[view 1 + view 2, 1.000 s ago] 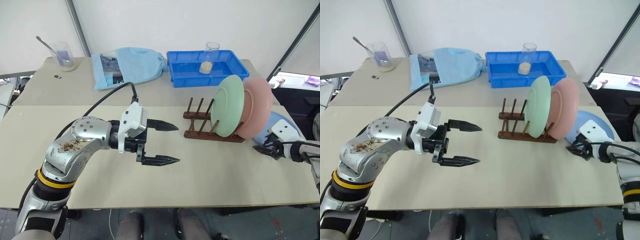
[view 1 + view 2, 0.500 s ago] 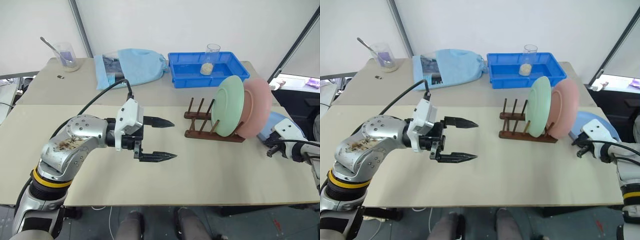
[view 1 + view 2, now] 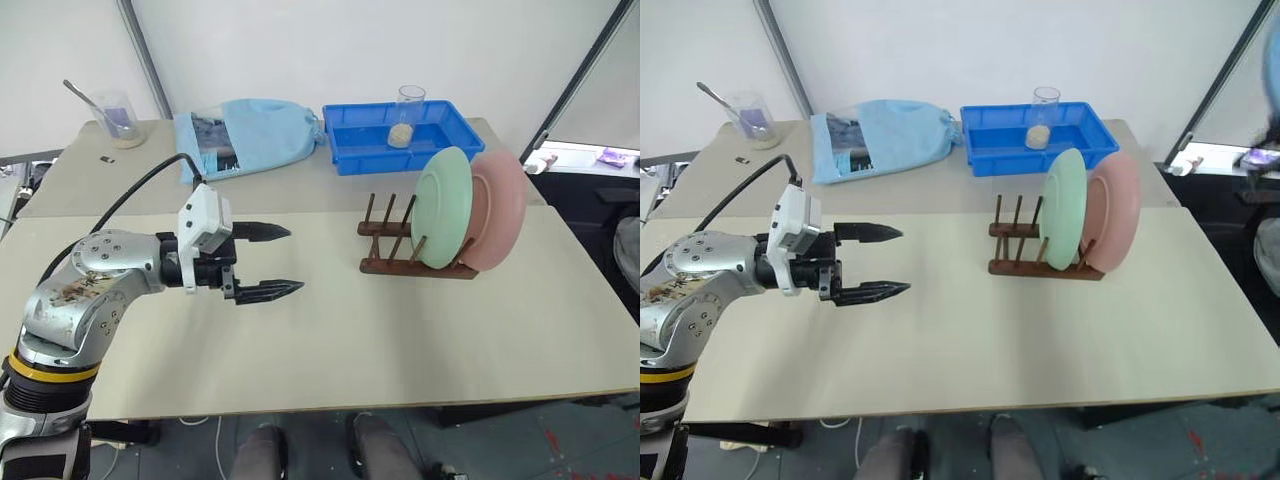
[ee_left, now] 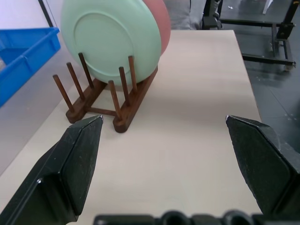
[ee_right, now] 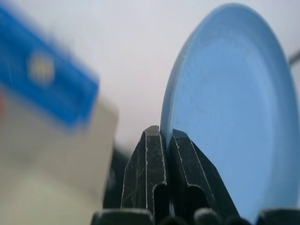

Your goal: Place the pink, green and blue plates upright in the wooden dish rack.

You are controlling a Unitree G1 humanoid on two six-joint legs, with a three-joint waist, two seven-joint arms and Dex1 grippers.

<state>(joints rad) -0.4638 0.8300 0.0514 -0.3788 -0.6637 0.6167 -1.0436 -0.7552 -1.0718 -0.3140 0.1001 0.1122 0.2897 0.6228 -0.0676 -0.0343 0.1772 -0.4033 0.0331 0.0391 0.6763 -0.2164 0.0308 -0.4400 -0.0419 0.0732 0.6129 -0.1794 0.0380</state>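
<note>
The mint green plate (image 3: 443, 207) and the pink plate (image 3: 505, 215) stand upright at the right end of the wooden dish rack (image 3: 385, 240), green in front of pink. Several pegs to the left of them are free. My left gripper (image 3: 293, 260) hovers open over the table to the left of the rack, pointing at it, with nothing between its fingers. In the left wrist view the rack (image 4: 108, 101) and green plate (image 4: 112, 42) lie ahead of the open left gripper (image 4: 163, 118). My right gripper (image 5: 165, 133) is shut on the rim of the pale blue plate (image 5: 229, 108), held up in the air.
A bright blue tray (image 3: 440, 140) with a glass cup (image 3: 404, 105) in it sits behind the rack. A light blue cloth bag (image 3: 250, 135) lies at the back centre and a beaker with a spoon (image 3: 115, 115) at the back left. The table's right edge is near the rack.
My right gripper has shut on the blue plate and lifted it off the table beside the rack, up out of the eye views. My left gripper has drawn back to the left.
</note>
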